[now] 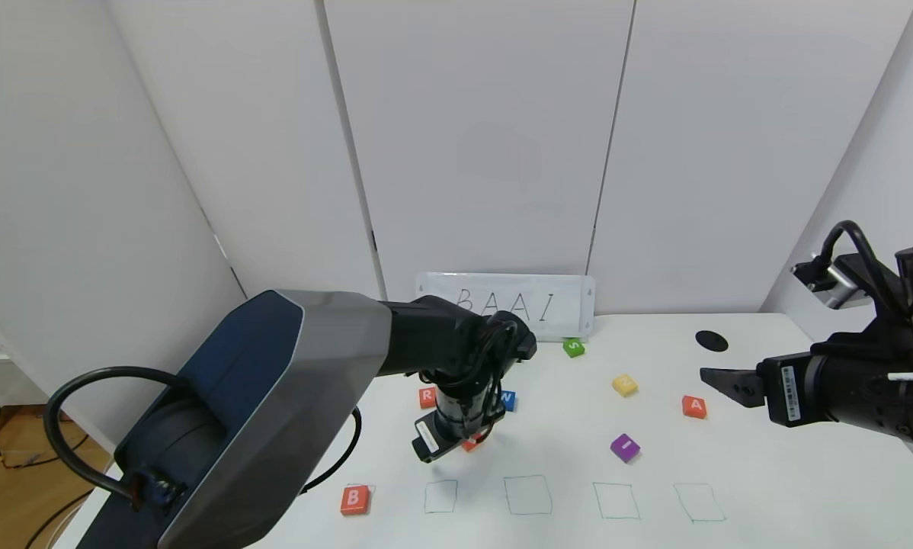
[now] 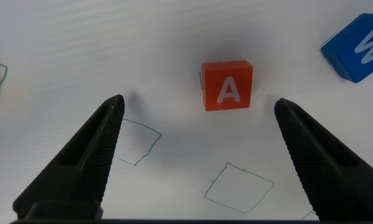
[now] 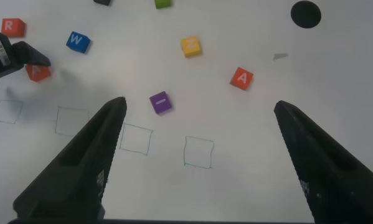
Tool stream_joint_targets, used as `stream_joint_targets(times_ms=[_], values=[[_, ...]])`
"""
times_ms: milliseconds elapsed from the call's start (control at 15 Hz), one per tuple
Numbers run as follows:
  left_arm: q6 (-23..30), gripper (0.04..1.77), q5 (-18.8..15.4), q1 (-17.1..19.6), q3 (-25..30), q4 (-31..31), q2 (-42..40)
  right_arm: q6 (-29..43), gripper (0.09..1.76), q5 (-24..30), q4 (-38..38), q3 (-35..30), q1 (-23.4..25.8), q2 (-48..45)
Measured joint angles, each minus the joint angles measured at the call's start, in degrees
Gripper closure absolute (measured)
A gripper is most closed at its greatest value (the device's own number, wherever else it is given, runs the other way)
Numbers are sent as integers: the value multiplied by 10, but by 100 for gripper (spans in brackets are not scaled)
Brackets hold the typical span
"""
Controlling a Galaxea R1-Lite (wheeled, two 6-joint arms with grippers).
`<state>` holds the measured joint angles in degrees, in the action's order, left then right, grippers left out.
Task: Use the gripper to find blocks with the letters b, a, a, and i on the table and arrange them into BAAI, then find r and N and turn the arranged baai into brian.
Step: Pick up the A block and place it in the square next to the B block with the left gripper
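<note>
My left gripper point(image 1: 466, 441) point(image 2: 198, 102) points down at the table point(image 1: 769, 488), open, with an orange-red A block point(image 2: 227, 86) point(image 1: 472, 444) lying just beyond its fingertips, untouched. The B block point(image 1: 353, 499) sits on the leftmost drawn square. A second A block point(image 1: 693, 406) point(image 3: 241, 78) and the purple I block point(image 1: 625, 447) point(image 3: 160, 102) lie to the right. The r block point(image 1: 427, 396) point(image 3: 10, 26) lies behind the left gripper. A yellow block point(image 1: 625, 385) point(image 3: 190, 45) carries what looks like a turned N. My right gripper point(image 1: 712, 377) point(image 3: 200, 104) hovers open and empty at the right.
A blue W block point(image 1: 507, 399) point(image 2: 360, 50) and a green S block point(image 1: 573, 348) lie nearby. Several outlined squares point(image 1: 527, 494) run along the front edge. A BAAI sign point(image 1: 506, 305) leans on the back wall, and a black disc point(image 1: 712, 341) lies at the back right.
</note>
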<state>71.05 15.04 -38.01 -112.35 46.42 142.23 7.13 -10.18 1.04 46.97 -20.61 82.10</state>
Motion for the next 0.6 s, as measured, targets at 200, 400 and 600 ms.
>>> stream_joint_targets(times_ms=[200, 400, 600], values=[[9, 9, 9, 1, 0, 0, 8, 0, 14, 0, 0, 0, 0, 0], [12, 9, 12, 4, 0, -2, 13, 1, 14, 0, 0, -2, -5, -1], [12, 9, 12, 4, 0, -3, 16, 1, 14, 0, 0, -2, -6, -2]])
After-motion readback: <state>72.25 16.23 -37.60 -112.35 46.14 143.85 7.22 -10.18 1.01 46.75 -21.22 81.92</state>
